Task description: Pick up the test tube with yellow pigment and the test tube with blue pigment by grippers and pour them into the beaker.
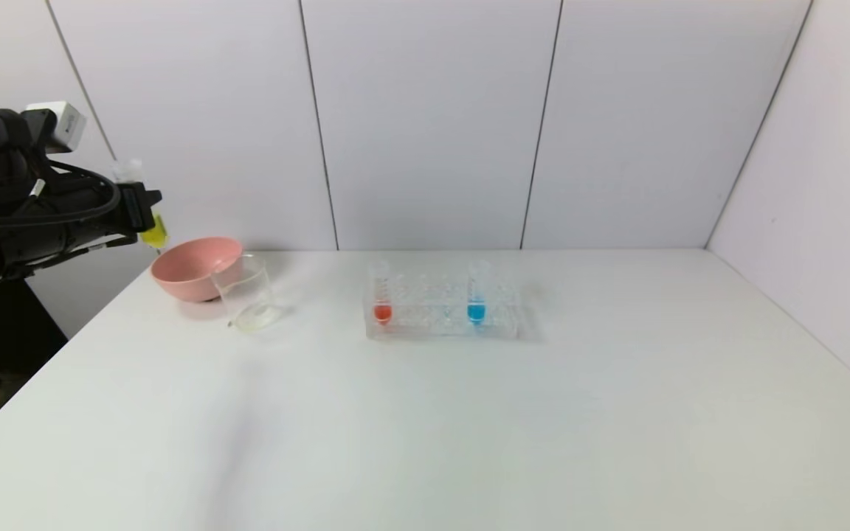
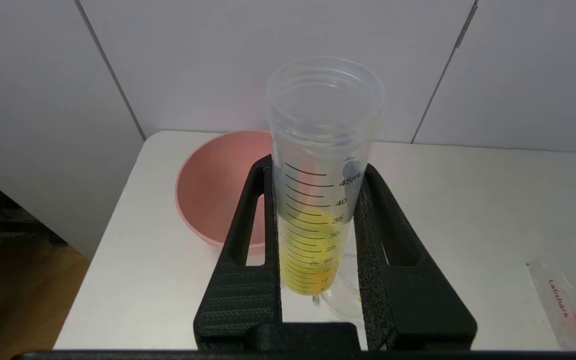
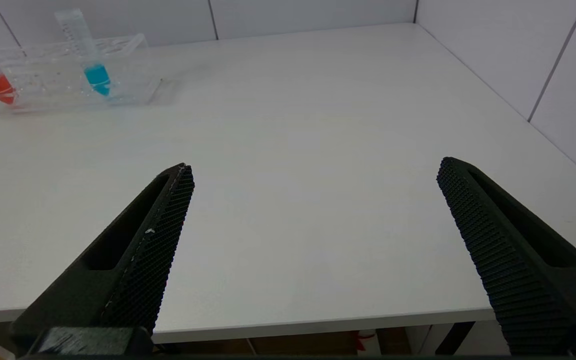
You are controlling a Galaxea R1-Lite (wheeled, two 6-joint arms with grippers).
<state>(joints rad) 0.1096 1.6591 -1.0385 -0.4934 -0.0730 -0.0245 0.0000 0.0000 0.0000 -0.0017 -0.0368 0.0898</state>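
Note:
My left gripper point(image 1: 137, 210) is shut on the yellow test tube point(image 1: 153, 230) and holds it upright in the air, left of the pink bowl and beaker. In the left wrist view the graduated tube point(image 2: 318, 200) stands between the black fingers point(image 2: 248, 240), yellow liquid in its tip. The clear beaker point(image 1: 246, 293) stands on the table right of the bowl; part of it shows below the tube point(image 2: 348, 295). The blue test tube point(image 1: 477, 295) stands in the clear rack, also in the right wrist view point(image 3: 88, 55). My right gripper point(image 3: 313, 170) is open and empty above the table's front edge.
A pink bowl point(image 1: 192, 267) sits at the table's far left, touching the beaker. The clear rack point(image 1: 443, 310) in the middle also holds an orange-red tube point(image 1: 381, 295). White walls close the back and right. The table's left edge lies below my left arm.

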